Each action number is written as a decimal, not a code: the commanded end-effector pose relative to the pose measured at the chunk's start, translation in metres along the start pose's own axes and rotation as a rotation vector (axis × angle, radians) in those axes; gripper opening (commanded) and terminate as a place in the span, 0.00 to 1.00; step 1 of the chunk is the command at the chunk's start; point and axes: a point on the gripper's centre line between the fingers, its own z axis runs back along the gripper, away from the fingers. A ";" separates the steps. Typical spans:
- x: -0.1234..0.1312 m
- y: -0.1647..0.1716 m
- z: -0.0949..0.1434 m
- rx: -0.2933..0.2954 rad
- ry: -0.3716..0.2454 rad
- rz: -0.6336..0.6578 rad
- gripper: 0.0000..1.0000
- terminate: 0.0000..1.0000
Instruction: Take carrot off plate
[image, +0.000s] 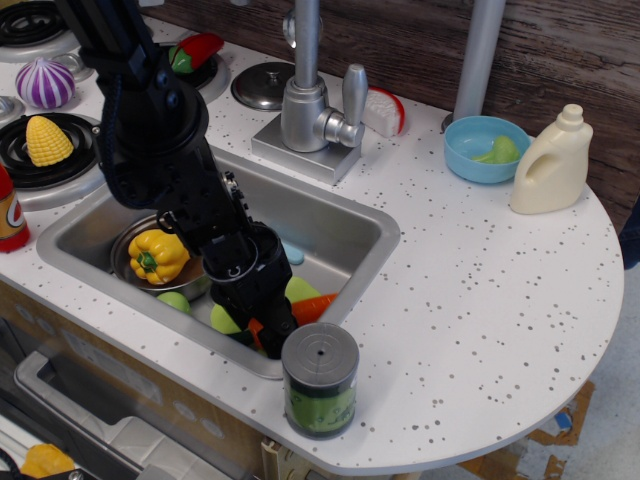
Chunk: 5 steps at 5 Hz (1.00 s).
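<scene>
- Canister (320, 381) stands at the counter's front edge, just outside the sink (372, 232)
- Gripper (272, 333) is low over the carrot (312, 307) on the plate (299, 291) in the sink's front right corner; its grip cannot be told

Arm (160, 130) all black — chunky rounded segments, black cable looping alongside, small screws on wrist joint.

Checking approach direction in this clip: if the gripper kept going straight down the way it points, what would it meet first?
Most likely the glossy orange toy carrot on the lime-green plastic plate in the steel sink. The gripper already sits low over it; its fingers are hidden, so contact is unclear.
</scene>
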 end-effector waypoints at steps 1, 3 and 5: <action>0.011 0.005 0.022 0.003 0.020 0.006 0.00 0.00; 0.030 -0.006 0.084 0.107 0.049 -0.051 0.00 0.00; 0.072 -0.033 0.098 0.089 0.022 -0.144 0.00 0.00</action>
